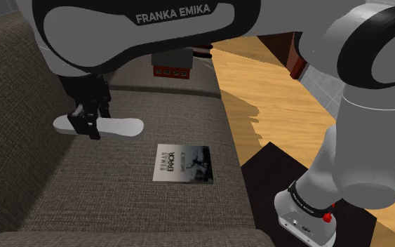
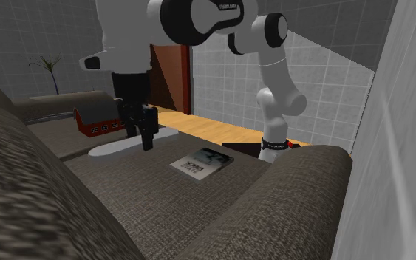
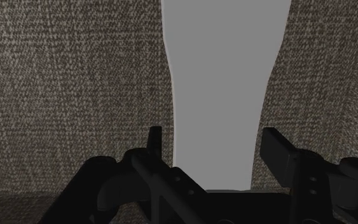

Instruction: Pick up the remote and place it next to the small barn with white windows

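The remote [image 1: 122,127] is a long pale grey slab lying across the brown fabric sofa seat [image 1: 118,189]. My black gripper [image 1: 87,127] comes straight down on it and is open around the remote near its middle. In the wrist view the fingers [image 3: 154,143] stand open either side of the remote [image 3: 225,83] at its narrow waist, the gripper [image 3: 212,149] centred over it. I cannot tell whether the remote touches the cushion. The small red barn [image 1: 171,70] with white windows stands further back on the sofa. From the second exterior view the barn [image 2: 95,122] sits just beyond the gripper [image 2: 145,140] and remote [image 2: 110,148].
A dark-covered book [image 1: 183,163] lies flat on the seat between the remote and my stand [image 1: 308,210]. The sofa's armrest [image 2: 295,185] and backrest [image 2: 29,185] bound the seat. Wooden floor [image 1: 287,98] runs beside the sofa. A dark red door [image 2: 171,77] stands behind.
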`<state>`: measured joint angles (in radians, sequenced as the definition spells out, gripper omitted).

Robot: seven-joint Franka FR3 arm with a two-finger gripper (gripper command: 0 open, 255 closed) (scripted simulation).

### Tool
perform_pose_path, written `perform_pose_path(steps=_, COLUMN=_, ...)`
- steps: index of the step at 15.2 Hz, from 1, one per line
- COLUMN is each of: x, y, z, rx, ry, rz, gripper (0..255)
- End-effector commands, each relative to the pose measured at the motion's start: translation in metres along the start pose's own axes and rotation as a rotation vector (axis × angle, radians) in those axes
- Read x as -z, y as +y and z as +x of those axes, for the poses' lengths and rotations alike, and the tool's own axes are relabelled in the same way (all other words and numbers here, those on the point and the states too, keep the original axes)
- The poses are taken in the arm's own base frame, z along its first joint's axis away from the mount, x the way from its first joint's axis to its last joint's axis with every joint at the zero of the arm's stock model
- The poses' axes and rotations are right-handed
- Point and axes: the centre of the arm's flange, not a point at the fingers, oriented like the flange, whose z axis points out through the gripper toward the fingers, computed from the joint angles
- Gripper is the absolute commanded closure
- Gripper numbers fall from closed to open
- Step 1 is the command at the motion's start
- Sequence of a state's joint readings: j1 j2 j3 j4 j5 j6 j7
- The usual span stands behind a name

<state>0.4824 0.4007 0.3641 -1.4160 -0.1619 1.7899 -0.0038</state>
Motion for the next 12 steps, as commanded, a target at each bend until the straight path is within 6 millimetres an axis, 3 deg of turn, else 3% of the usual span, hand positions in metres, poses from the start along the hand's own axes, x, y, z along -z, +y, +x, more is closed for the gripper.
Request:
perform_pose_path(steps=1, x=0.011, y=0.001, z=0.0, rx=0.0, ry=0.0, rz=0.0, gripper=255)
perform_pose_path(steps=12, x=0.066, y=0.002, z=0.0, rx=0.0, ry=0.0, rz=0.0, gripper=255)
